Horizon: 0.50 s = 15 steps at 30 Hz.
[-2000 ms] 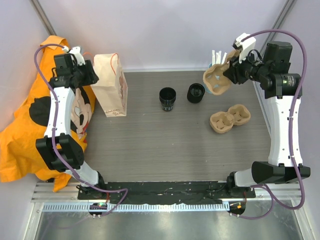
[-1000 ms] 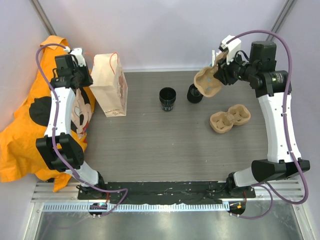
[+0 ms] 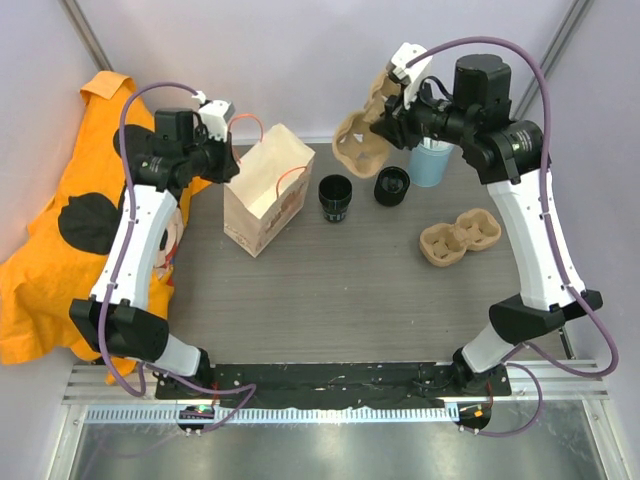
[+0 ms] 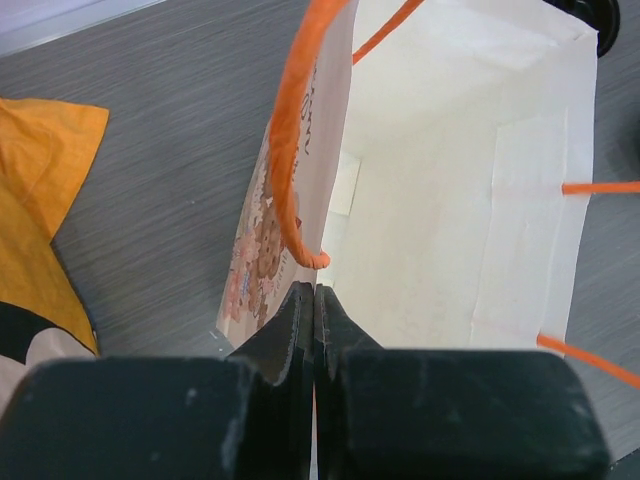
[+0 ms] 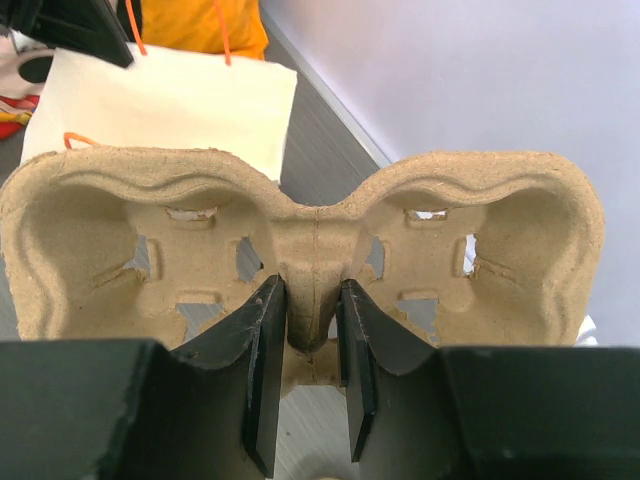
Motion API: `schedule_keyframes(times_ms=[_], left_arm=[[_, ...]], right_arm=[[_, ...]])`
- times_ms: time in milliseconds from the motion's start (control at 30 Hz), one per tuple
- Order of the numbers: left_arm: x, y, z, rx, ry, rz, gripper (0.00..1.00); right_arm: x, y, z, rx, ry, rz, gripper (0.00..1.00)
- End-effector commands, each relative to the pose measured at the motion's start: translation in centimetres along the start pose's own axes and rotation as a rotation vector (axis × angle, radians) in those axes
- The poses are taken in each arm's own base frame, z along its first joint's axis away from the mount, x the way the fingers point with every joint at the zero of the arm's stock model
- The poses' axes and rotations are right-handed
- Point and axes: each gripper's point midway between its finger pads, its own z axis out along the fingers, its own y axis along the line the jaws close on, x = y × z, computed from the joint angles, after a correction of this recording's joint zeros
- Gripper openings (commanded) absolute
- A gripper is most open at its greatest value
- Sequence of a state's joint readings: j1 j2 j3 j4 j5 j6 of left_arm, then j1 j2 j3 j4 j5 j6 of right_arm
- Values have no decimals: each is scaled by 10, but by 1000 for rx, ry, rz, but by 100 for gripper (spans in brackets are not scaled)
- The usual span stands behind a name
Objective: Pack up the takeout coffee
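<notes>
Left gripper pinches the rim of the pale paper bag. Right gripper clamps a tan pulp cup tray aloft. Two small black round takeout cups stand unpacked on the grey table beside the bag.

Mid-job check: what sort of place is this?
Probably a robot test cell staged as a takeout counter: plain pale enclosure walls, a grey wood-grain tabletop, and props: a white paper bag with orange handles and small black round takeout cups.

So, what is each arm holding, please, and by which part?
Left fingers pinch the paper bag at its top edge; right fingers clamp a pulp tray by its middle ridge.
</notes>
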<state>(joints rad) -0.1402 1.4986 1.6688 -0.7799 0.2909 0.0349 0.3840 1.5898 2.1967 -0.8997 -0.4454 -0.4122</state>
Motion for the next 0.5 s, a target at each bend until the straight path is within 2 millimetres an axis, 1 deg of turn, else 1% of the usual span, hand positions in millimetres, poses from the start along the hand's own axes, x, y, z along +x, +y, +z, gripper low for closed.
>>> schedule_keyframes(times_ms=[0, 33, 133, 167, 233, 267, 300, 333, 367, 400, 433, 467], left_arm=[[-19, -18, -32, 44, -72, 29, 0], [-15, -20, -33, 46, -62, 23, 0], [-7, -25, -34, 55, -46, 7, 0], [-4, -26, -33, 59, -40, 2, 0], [2, -32, -33, 73, -25, -3, 0], [4, -37, -33, 85, -19, 2, 0], [6, -39, -32, 94, -13, 2, 0], [7, -41, -32, 98, -7, 3, 0], [10, -45, -31, 109, 0, 7, 0], [11, -49, -32, 118, 3, -18, 0], [13, -49, -32, 121, 11, -21, 0], [14, -50, -30, 122, 15, -22, 0]], right_arm=[[-42, 10, 5, -22, -127, -12, 31], [-46, 18, 8, -43, -136, -9, 31], [-52, 26, 22, -72, -153, 9, 30], [-52, 32, 31, -91, -149, 22, 30], [-53, 39, 39, -112, -152, 29, 30], [-58, 47, 42, -129, -163, 27, 30], [-56, 48, 49, -131, -157, 32, 30], [-58, 50, 52, -136, -160, 33, 30], [-66, 54, 51, -143, -179, 27, 30], [-66, 56, 57, -148, -179, 33, 30], [-74, 56, 54, -144, -198, 28, 30], [-76, 57, 57, -148, -204, 33, 30]])
